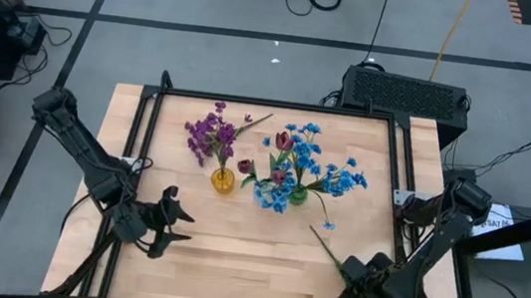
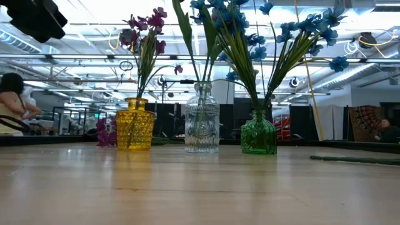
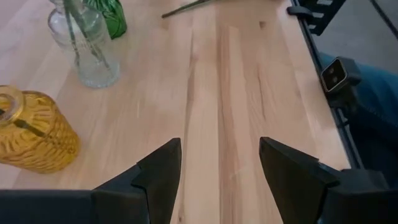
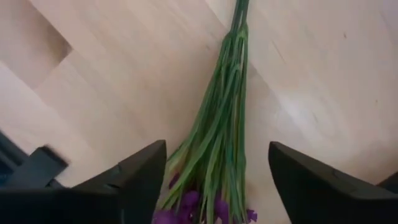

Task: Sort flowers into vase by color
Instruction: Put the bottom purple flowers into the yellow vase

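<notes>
Three vases stand mid-table: a yellow one [image 1: 224,179] with purple sprigs [image 1: 209,135], a clear one [image 2: 202,128] with dark red blossoms [image 1: 284,140], and a green one [image 1: 297,196] with blue sprigs [image 1: 337,180]. A purple-blossomed sprig [image 4: 217,130] lies flat on the table near the right front. Its stem [image 1: 323,241] points toward the vases. My right gripper [image 4: 217,155] is open just above it, one finger on either side of its leafy part, touching nothing I can see. My left gripper [image 1: 177,221] is open and empty at the left front, near the yellow vase [image 3: 34,134].
Another purple sprig [image 1: 248,122] lies on the table behind the yellow vase; its blossoms show in the low view [image 2: 106,132]. A black frame [image 1: 271,103] runs along the table's far and side edges. Bare wood [image 1: 253,258] lies between the two grippers.
</notes>
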You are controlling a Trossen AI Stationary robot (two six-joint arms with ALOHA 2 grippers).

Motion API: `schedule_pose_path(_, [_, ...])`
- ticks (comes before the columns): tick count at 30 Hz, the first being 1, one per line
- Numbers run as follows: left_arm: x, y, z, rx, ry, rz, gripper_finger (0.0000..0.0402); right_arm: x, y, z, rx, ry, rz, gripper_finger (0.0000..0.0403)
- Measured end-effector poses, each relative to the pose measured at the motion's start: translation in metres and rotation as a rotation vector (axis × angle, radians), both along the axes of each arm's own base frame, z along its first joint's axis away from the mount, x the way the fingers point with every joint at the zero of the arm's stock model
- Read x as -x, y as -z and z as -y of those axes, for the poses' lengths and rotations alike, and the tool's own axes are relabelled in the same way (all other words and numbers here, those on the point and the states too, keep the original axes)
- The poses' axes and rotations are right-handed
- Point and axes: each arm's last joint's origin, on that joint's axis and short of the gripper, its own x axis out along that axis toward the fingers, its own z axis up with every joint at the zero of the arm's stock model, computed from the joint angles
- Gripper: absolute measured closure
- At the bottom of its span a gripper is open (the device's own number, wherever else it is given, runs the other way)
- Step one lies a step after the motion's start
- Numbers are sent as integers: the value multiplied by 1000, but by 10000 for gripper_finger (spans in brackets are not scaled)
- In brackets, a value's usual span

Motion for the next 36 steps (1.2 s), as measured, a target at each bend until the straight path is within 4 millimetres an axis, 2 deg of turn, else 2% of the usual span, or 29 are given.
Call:
schedule_pose_path(6, [-6, 9, 10, -19, 22, -7, 180, -2, 20, -5, -15, 1, -31, 109])
schedule_pose_path(10, [-8, 7, 21, -6, 76, 55, 180, -1, 33, -6, -5, -7, -63, 115])
schedule_pose_path(15, [-10, -1, 33, 2, 153, 154, 180, 0, 36, -5, 12, -11, -75, 134])
schedule_pose_path(30, [-16, -15, 44, -20, 241, 339, 180, -1, 45, -8, 16, -22, -106, 267])
schedule_pose_path(36, [-28, -14, 48, -57, 237, 394, 180, -2, 45, -9, 3, -55, -102, 343])
